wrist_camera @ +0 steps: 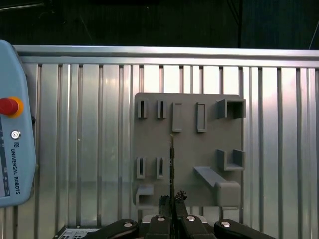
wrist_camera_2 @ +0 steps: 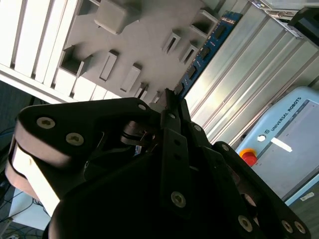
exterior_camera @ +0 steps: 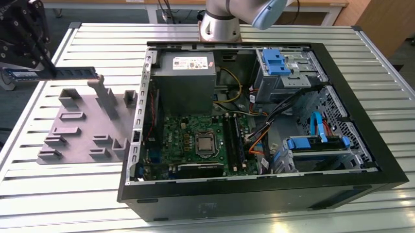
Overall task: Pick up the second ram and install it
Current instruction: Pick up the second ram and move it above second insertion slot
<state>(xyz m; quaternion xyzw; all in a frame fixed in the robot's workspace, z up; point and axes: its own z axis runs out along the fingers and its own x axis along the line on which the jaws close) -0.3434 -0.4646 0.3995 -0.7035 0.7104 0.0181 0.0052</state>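
The gripper (wrist_camera_2: 169, 99) looms dark and close in the second wrist view, its fingers pinched together on the middle of the second ram (wrist_camera_2: 203, 54). One end of the stick juts straight out from the fingertips, its blue board and row of black chips pointing across the grey holder plate (wrist_camera_2: 139, 45).

In the first wrist view the second ram (wrist_camera: 172, 159) shows edge-on as a thin line. It runs from the gripper (wrist_camera: 172, 201) over the middle of the grey holder plate (wrist_camera: 192, 144), between the slotted blocks.

In the exterior view the gripper (exterior_camera: 29, 68) hangs above the side of the grey holder plate (exterior_camera: 77, 131) that faces away from the computer case (exterior_camera: 246, 199). The second ram (exterior_camera: 71, 73) lies level above the plate with its long edge down. One end reaches the plate's tall upright post (exterior_camera: 98, 92); whether the two touch cannot be told.

The open computer case lies just beside the plate on the slatted metal table (exterior_camera: 71, 189), with the green motherboard (exterior_camera: 194, 141) in its floor. The arm's base (exterior_camera: 219, 24) stands beyond the case. A teach pendant (wrist_camera: 15, 139) rests on the table beside the plate, well apart from it.
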